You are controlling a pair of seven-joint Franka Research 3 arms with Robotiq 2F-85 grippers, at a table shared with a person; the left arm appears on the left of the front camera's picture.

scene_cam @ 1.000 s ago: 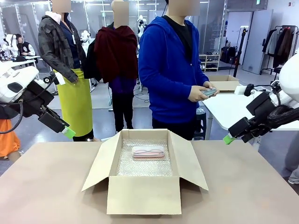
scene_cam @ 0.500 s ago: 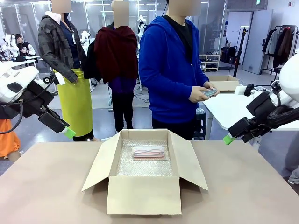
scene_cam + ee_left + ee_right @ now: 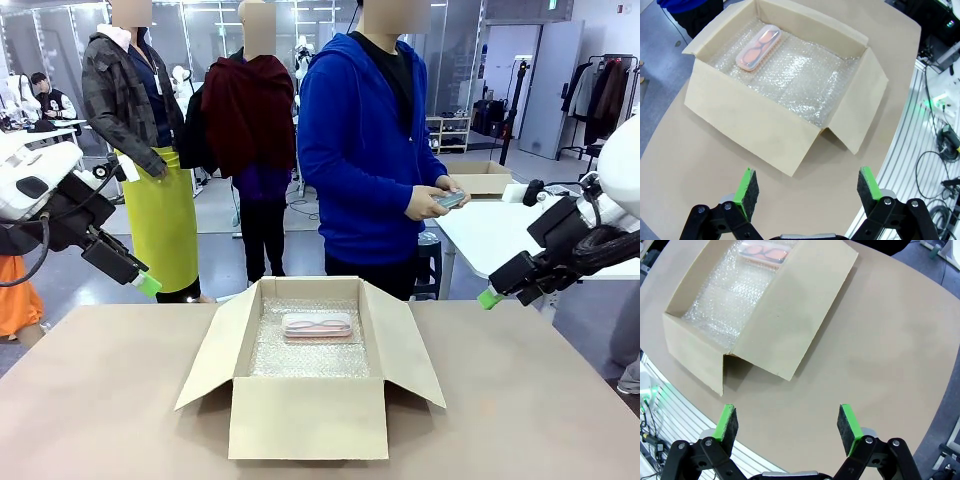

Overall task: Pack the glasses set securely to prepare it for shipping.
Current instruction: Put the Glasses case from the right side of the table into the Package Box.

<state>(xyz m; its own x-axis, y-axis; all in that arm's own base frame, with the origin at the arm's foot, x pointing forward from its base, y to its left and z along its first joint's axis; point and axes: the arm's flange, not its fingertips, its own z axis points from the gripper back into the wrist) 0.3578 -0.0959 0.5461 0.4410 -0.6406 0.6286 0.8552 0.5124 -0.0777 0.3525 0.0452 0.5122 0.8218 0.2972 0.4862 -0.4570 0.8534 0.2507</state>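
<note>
The pale pink case point(image 3: 317, 325) lies flat on bubble wrap point(image 3: 300, 362) near the far wall of the open cardboard box point(image 3: 308, 420), with eyeglasses visible through its clear top. The mint green case point(image 3: 449, 198) sits roughly level in the person's hands point(image 3: 422, 203), well beyond the box.

The person's hands point(image 3: 422, 203) hide most of the mint case point(image 3: 450, 199); the right wrist view's top edge crops the pink case point(image 3: 763, 251).
</note>
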